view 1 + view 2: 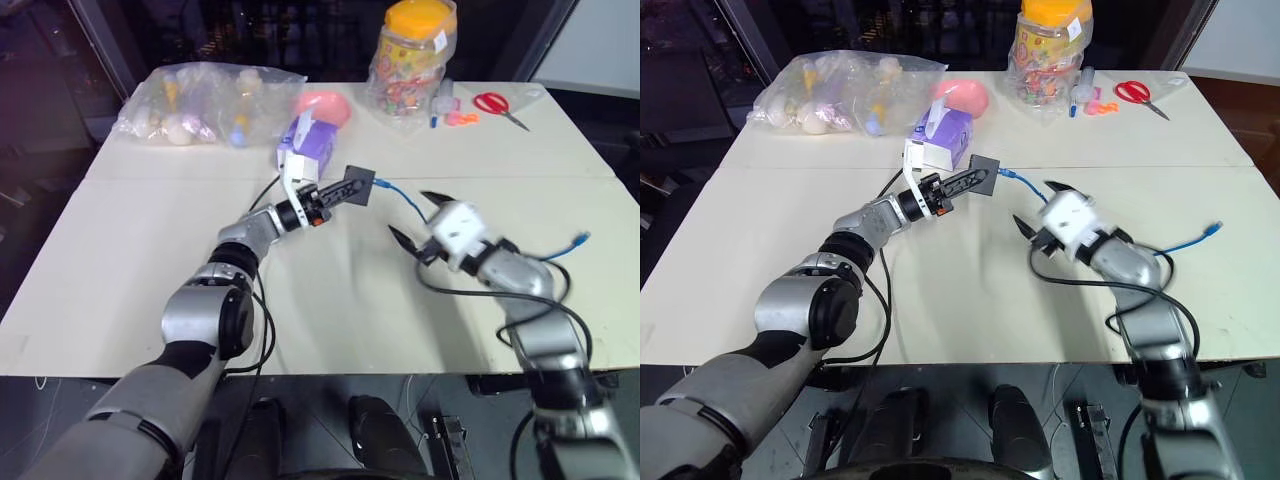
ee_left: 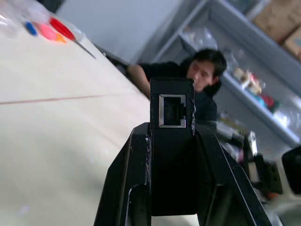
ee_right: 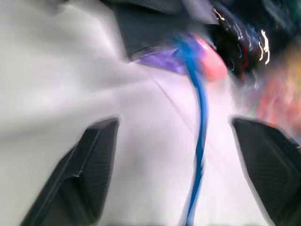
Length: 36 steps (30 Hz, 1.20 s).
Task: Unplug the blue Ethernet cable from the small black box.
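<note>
The table (image 1: 150,300) spans the frame. From the lower left, the left arm stretches up toward centre, its left gripper (image 1: 335,196) clamped on the small black box (image 1: 358,183), held above the tabletop. At centre right, the right gripper (image 1: 418,218) has its fingers spread wide, the blue Ethernet cable (image 1: 400,195) running loose between them to the box's side.

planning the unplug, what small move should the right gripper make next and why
Probably close the open right gripper on the thin light-blue Ethernet cable running between its fingers. The cable still reaches the small matte black box, which the left gripper clamps.
</note>
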Each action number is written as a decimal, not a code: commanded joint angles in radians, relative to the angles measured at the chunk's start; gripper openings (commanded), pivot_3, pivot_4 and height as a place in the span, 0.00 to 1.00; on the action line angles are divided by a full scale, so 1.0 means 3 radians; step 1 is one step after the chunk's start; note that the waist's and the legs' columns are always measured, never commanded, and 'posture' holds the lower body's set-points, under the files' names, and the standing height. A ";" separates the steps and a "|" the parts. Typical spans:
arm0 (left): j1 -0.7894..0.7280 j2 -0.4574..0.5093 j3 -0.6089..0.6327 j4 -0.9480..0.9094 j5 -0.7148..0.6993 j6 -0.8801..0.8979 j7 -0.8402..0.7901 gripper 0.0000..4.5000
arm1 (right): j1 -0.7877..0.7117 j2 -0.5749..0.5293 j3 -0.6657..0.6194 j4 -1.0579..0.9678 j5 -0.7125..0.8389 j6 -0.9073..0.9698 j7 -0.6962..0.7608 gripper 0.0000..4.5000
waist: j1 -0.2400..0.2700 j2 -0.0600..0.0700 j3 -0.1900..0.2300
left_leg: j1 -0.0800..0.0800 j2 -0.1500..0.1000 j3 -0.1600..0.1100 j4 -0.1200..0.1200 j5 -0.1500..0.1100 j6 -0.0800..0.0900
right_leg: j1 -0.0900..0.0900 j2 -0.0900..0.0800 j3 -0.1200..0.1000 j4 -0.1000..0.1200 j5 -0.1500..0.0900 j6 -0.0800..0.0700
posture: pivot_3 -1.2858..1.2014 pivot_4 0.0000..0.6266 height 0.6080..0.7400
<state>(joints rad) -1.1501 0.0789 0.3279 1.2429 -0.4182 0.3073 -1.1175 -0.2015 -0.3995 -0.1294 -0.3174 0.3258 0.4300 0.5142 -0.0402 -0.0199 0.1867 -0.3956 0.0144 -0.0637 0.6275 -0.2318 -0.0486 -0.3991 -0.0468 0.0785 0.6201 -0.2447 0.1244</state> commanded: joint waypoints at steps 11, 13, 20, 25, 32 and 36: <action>0.0150 -0.0157 0.0276 -0.0718 -0.0685 0.1430 -0.0313 0.12 | -0.0213 0.1176 -0.0584 -0.0322 0.2521 0.0813 -0.1237 0.84 | -0.0013 0.0001 0.0000 | 0.0008 0.0003 0.0001 0.0000 0.0000 0.0000 | 0.0005 0.0001 0.0000 0.0000 0.0001 -0.0002 | 0.52 0.24 0.99; 0.0253 -0.0189 0.0226 -0.0944 -0.0751 0.1635 -0.0320 0.12 | -0.0284 0.1238 -0.0573 -0.0236 0.2461 0.0692 -0.1261 0.84 | -0.0014 0.0001 0.0000 | 0.0006 0.0003 0.0001 -0.0003 0.0000 0.0000 | 0.0001 0.0001 -0.0001 0.0001 0.0001 -0.0002 | 0.52 0.24 0.99; 0.0474 -0.0239 0.0163 -0.1355 -0.0862 0.1887 -0.0190 0.12 | -0.0397 0.1242 -0.0417 -0.0126 0.2346 0.0549 -0.1211 0.84 | -0.0014 0.0001 0.0000 | 0.0006 0.0003 0.0001 -0.0004 0.0000 0.0000 | -0.0001 0.0001 -0.0001 0.0002 0.0001 -0.0002 | 0.52 0.24 0.99; 0.0534 -0.0255 0.0131 -0.1470 -0.0912 0.1945 -0.0137 0.12 | -0.0405 0.1239 -0.0379 -0.0089 0.2336 0.0496 -0.1211 0.84 | -0.0012 0.0001 0.0000 | 0.0005 0.0002 0.0001 -0.0004 0.0000 0.0000 | -0.0001 0.0001 -0.0001 0.0001 0.0001 -0.0002 | 0.52 0.24 0.99; 0.0588 -0.0276 0.0066 -0.1544 -0.0922 0.1964 -0.0127 0.12 | -0.0391 0.1237 -0.0360 -0.0063 0.2303 0.0406 -0.1186 0.65 | -0.0013 0.0001 0.0000 | 0.0005 0.0002 0.0001 -0.0005 0.0000 0.0000 | -0.0001 0.0001 -0.0001 -0.0001 0.0001 -0.0002 | 0.52 0.24 0.99; 0.0600 -0.0278 0.0052 -0.1562 -0.0944 0.1974 -0.0114 0.12 | -0.0379 0.1243 -0.0341 -0.0053 0.2283 0.0354 -0.1168 0.21 | -0.0014 0.0001 0.0000 | 0.0005 0.0002 0.0001 -0.0005 0.0000 0.0000 | -0.0001 0.0001 0.0000 -0.0002 0.0001 -0.0002 | 0.52 0.24 0.99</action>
<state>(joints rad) -0.9571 -0.0016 0.3476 0.8128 -0.6669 0.8941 -1.1428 -0.3093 -0.0268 -0.2308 -0.3193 1.0122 0.5534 0.1638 -0.0443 -0.0196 0.1867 -0.3942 0.0151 -0.0633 0.6260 -0.2319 -0.0487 -0.3994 -0.0464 0.0784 0.6194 -0.2445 0.1237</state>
